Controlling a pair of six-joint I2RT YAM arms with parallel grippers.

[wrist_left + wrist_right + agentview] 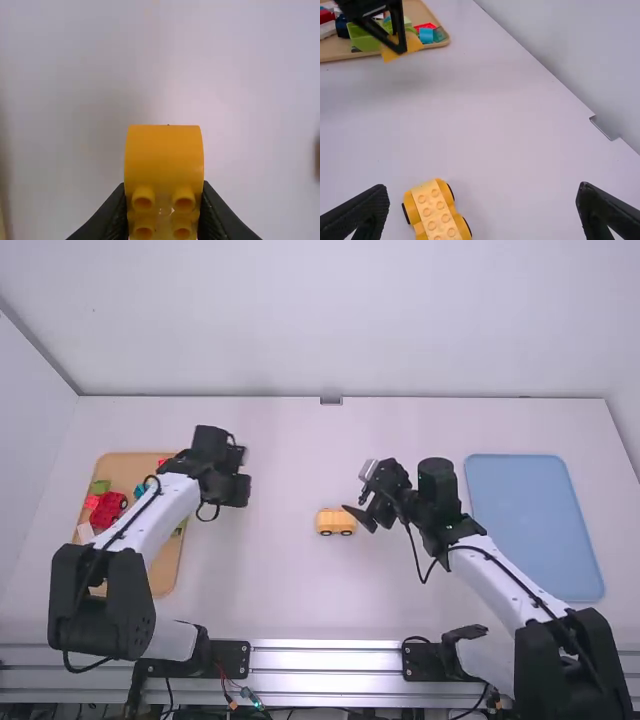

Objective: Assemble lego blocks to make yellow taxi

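Observation:
My left gripper is raised over the table, just right of the wooden tray. In the left wrist view, the left gripper is shut on a yellow-orange block with a rounded side and hollow studs. In the middle of the table lies a yellow wheeled base, its studs facing up. Just right of that base is my right gripper. Nothing is between the widely spread fingers of the right gripper, and the wheeled base shows past them at lower left.
At the left, a wooden tray holds several loose pieces, among them a red wheeled one and green blocks. A light blue tray lies at the right, beside the right arm.

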